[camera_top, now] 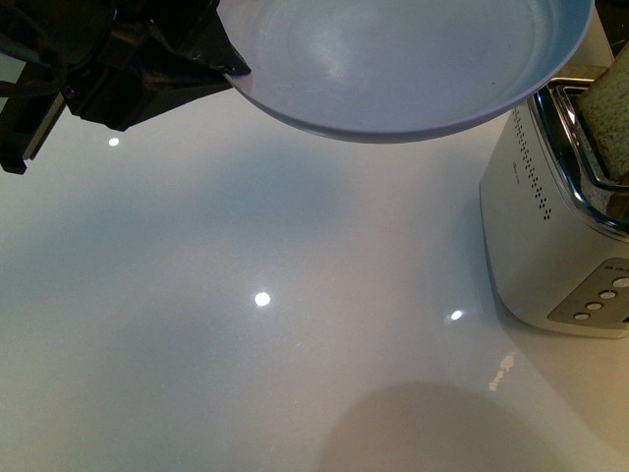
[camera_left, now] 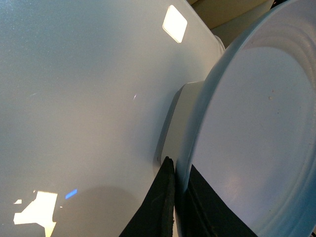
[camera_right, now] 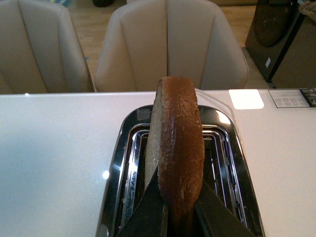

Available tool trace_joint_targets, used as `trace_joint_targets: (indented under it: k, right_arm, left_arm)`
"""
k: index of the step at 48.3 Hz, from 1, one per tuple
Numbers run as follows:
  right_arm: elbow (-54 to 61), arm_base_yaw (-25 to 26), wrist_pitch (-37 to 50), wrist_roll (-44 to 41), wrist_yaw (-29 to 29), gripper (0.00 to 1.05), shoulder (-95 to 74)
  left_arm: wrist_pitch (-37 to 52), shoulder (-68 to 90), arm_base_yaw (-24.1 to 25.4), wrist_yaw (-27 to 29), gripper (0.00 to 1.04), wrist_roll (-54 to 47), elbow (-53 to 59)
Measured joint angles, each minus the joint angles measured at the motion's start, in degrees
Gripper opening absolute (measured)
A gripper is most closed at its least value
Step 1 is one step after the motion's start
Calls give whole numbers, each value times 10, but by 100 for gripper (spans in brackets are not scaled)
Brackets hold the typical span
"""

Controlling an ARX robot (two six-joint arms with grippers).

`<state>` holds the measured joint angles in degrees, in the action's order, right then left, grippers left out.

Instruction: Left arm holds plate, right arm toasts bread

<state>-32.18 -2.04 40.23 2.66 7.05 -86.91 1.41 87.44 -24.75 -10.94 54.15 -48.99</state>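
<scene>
Above toaster (camera_right: 241, 182), right claw (camera_right: 177, 197) pinches bread (camera_right: 177, 138); left claw (camera_left: 179, 177) holds plate (camera_left: 256, 138).

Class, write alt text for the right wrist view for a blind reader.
A slice of bread, crust edge toward the camera, is pinched upright by the right tool at the slots of a chrome-topped toaster on a white table. Two beige chairs stand beyond.

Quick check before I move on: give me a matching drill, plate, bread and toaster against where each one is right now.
1. plate
2. bread
3. toaster

A. stands on the white table
B. held upright by the right gripper, over the toaster
C. rim pinched by the left gripper, raised off the table

Pairs: 1-C, 2-B, 3-A.
</scene>
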Motion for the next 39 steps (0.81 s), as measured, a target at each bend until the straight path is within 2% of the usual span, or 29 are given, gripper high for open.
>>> trace_joint_targets:
  k: [21,30,39]
  right_arm:
    - [2,-29,46,-9,22,4,-85]
    - [28,-35,62,-11,28,40,-97]
    - [52,-27,54,-15,31,65,-55]
  left_arm:
    - [0,0,0,0,3,0,0]
    - [0,0,0,0,3,0,0]
    - [0,0,0,0,3,0,0]
